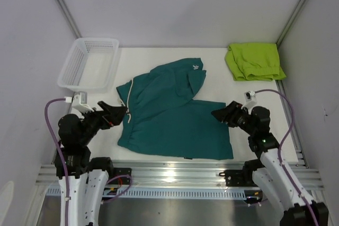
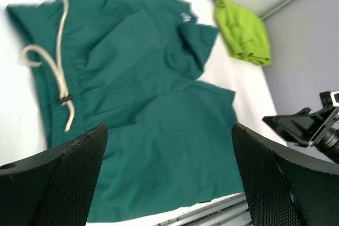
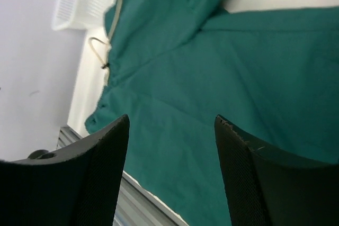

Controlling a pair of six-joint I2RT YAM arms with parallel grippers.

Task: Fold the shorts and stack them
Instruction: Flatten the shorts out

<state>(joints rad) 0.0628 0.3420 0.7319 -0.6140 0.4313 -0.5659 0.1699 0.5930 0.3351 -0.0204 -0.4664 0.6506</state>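
- Teal shorts (image 1: 175,117) are lying rumpled near the front edge of the counter (image 1: 212,56); lime shorts (image 1: 254,62) are sitting at the far right corner.
- Left tool (image 1: 117,113) and right tool (image 1: 218,114) are gaping, empty.
- Pinching opposite edges level should be squaring the fold.

No text is reading legibly. The white logo (image 1: 195,67) on the dark teal shorts (image 1: 175,123) is showing too small to decipher.

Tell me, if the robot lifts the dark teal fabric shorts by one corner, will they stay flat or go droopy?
Probably droopy: the dark teal fabric shorts lie creased, with one leg folded over. Pushed, they would likely bunch up rather than slide whole. The loose white drawstring would probably dangle.
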